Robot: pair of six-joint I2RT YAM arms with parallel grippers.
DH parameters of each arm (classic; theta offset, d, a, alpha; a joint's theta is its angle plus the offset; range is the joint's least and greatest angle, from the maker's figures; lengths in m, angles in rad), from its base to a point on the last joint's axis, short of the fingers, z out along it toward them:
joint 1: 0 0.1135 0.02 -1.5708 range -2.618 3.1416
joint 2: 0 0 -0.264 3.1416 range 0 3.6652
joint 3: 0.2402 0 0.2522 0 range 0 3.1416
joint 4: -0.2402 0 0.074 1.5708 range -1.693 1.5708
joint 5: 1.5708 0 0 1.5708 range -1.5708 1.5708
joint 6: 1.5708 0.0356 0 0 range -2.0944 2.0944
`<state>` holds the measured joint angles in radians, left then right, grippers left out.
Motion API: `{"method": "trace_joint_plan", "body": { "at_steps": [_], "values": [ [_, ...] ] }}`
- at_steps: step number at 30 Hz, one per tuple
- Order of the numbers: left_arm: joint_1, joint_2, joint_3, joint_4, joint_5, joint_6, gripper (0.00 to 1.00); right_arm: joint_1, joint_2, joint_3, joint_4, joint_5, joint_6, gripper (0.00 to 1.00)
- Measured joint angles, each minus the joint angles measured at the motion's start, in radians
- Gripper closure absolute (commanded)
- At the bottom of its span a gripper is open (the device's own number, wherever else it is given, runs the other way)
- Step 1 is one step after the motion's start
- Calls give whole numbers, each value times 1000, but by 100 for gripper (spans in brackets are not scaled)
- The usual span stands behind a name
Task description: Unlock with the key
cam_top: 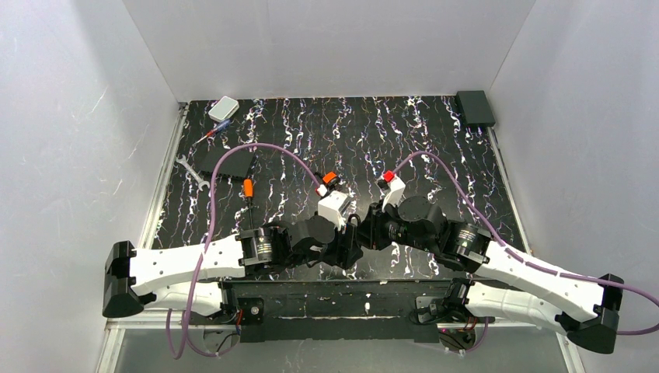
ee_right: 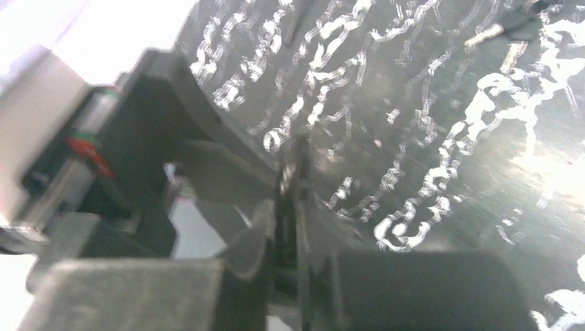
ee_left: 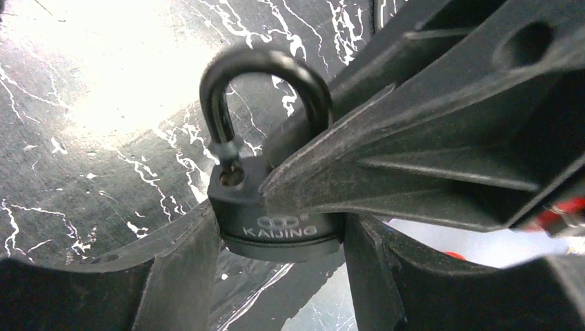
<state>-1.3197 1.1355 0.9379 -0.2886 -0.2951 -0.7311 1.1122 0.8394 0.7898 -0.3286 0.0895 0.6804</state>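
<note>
Jaws of the left gripper [ee_left: 279, 243] stand half wide and clamp the body of the padlock [ee_left: 276, 217] from both sides. Those of the right gripper [ee_left: 307, 134] are narrow: they pinch one leg of the shackle [ee_left: 265, 56], and the end of the other leg sits just above its hole in the body. The key [ee_right: 493, 32] is not in the padlock — it lies flat on the marbled mat [cam_top: 435, 148], well apart from the padlock, with bare mat all around it. Seen from above, both grippers meet close to the near edge of the mat. A wrench [cam_top: 192, 172] lies well apart from the padlock, by the left edge.
</note>
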Motion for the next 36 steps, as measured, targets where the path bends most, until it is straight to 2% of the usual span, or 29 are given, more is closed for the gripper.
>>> {"method": "trace_joint_plan", "body": {
  "at_steps": [5, 8, 10, 14, 17, 21, 29, 36],
  "values": [
    [-4, 1, 6, -9, -2, -3, 100, 0, -8, -1, 23, -17, 0, 99],
    [-5, 1, 10, -3, -2, -6, 92, 0, -26, -3, 21, -8, 1, 99],
    [-5, 0, 11, 10, 0, -5, 84, 0, -50, -11, 21, 6, 4, 99],
    [-11, -3, 11, 47, 4, -1, 52, 1, -102, -29, 25, 28, 19, 99],
    [-13, -14, 10, 64, 9, 5, 33, 3, -129, -35, 32, 41, 31, 99],
    [-3, -76, -7, 115, -10, 3, 20, 9, -166, -48, 8, 66, 29, 99],
    [2, -290, -132, 273, -21, 14, 13, 9, -263, -85, -51, 119, 27, 99],
    [2, -297, -198, 352, 33, 42, 14, 9, -328, -93, 14, 83, 18, 99]
  ]
}}
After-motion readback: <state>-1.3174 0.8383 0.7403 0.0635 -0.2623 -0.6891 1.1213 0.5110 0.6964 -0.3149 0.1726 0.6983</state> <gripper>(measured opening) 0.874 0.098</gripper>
